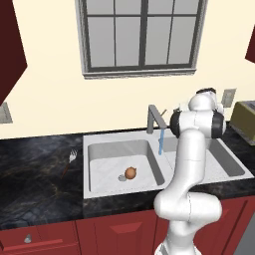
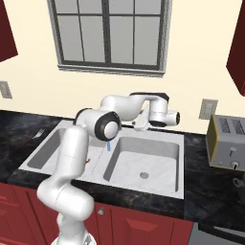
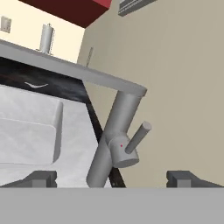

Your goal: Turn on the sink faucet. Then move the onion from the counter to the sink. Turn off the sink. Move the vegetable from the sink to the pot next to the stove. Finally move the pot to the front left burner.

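Fingertips: my two dark pads (image 3: 43, 178) sit at the bottom corners of the hand view, spread as wide as they go, nothing between them.
Claw: my gripper (image 3: 111, 179) is open and empty, lined up on the faucet base; in the right base view it hangs by the back wall at frame centre (image 2: 141, 125).
Faucet: the sink faucet (image 3: 114, 135) fills the middle of the hand view, post tilted by the camera roll, spout running to the upper left.
Lever: the thin side lever (image 3: 138, 137) juts out to the right of the post, just above my right pad, not yet touched.
Water: a blue stream (image 1: 161, 142) falls from the spout at centre right of the left base view, so the tap is running.
Onion: the onion (image 1: 130, 173) lies on the floor of the left basin, beside the drain, centre of that view.
Sink: the sink (image 1: 94, 191) is set in the black counter (image 1: 35, 174).
Step in hand: I judge it to be shutting off the water.
Method: bring one pad against the lever's free end, push along its arc, keep clear of the post.
Risk: a pad slipping off the thin lever.
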### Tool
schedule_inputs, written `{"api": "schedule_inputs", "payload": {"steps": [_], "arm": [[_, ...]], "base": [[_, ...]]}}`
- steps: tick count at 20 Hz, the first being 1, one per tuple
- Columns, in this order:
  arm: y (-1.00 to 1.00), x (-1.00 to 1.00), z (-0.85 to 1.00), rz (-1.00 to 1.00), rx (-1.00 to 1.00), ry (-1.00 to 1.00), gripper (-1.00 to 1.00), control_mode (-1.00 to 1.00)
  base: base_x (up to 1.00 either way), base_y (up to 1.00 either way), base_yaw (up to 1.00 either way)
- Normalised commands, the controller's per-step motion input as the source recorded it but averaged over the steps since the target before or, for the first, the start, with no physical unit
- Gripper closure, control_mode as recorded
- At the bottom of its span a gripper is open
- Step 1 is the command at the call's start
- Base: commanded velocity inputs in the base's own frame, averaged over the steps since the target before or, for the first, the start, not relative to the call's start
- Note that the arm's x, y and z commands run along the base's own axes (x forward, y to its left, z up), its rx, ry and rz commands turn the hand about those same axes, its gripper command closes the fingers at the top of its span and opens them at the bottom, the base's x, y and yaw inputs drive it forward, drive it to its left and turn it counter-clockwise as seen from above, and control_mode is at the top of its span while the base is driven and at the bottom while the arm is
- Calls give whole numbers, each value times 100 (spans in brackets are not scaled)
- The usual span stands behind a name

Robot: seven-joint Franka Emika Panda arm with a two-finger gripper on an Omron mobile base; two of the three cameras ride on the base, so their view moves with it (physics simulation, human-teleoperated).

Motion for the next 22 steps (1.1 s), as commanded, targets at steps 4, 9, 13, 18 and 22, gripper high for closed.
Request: {"api": "schedule_inputs", "payload": {"steps": [4,9,13,18,22], "arm": [[28,30,-8,3,0,0,-100,-100],[27,29,-10,1,0,0,-100,-100],[17,27,-11,1,0,0,-100,-100],[12,24,-9,1,0,0,-100,-100],[14,17,-2,2,0,0,-100,-100]], "base": [[0,0,0],[0,0,0],[0,0,0],[0,0,0],[0,0,0]]}}
